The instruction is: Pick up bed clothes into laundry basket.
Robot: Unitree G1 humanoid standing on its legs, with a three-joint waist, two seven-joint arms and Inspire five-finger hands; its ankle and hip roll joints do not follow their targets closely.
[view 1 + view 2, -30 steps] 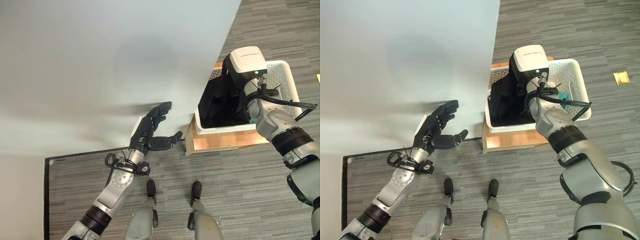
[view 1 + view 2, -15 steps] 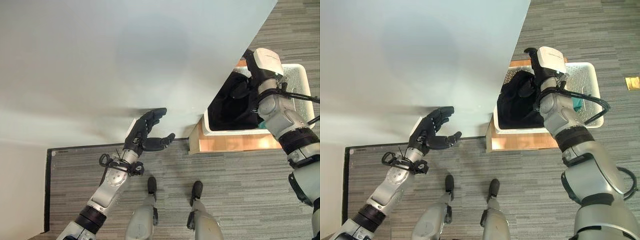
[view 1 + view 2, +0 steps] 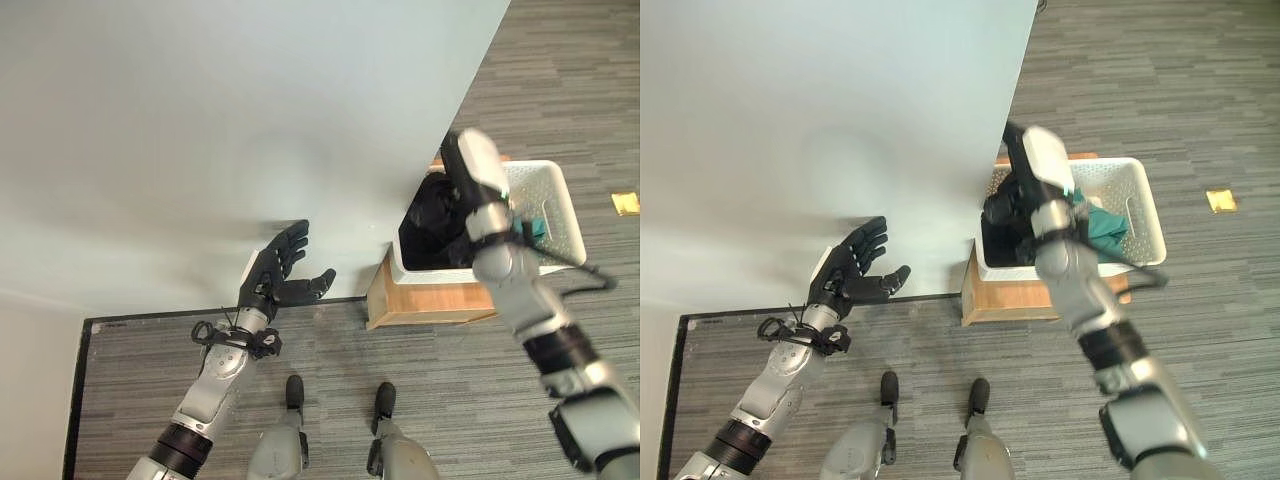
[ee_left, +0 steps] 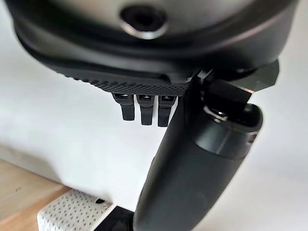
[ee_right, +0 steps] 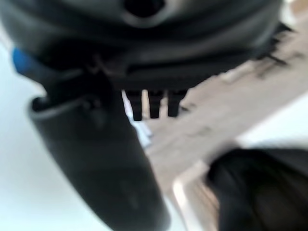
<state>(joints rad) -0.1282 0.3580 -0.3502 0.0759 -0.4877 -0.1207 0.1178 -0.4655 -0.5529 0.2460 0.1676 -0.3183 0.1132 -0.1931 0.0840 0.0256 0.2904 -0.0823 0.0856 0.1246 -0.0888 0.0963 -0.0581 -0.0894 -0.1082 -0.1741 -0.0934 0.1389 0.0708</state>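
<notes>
A white laundry basket (image 3: 572, 216) stands on a low wooden stand (image 3: 420, 300) by the white wall's corner. Black clothing (image 3: 1004, 226) lies heaped in the end nearest the wall, also in the right wrist view (image 5: 260, 187), with a teal cloth (image 3: 1106, 220) beside it. My right hand (image 3: 1032, 160) hangs above the basket, fingers (image 5: 154, 103) straight, holding nothing. My left hand (image 3: 274, 276) is open in front of the wall, fingers (image 4: 142, 108) spread, touching nothing. The pale wall (image 3: 200, 130) is bare.
The white wall takes up the left and the middle, its corner next to the basket. Grey striped carpet surrounds the stand. A small yellow object (image 3: 1219, 200) lies on the floor beyond the basket. A black strip (image 3: 75, 400) runs along the floor at the foot of the wall.
My right hand has come up out of the basket and now hangs above it, empty; the black clothing stayed inside. The camera has shifted. My left hand has hardly moved.
</notes>
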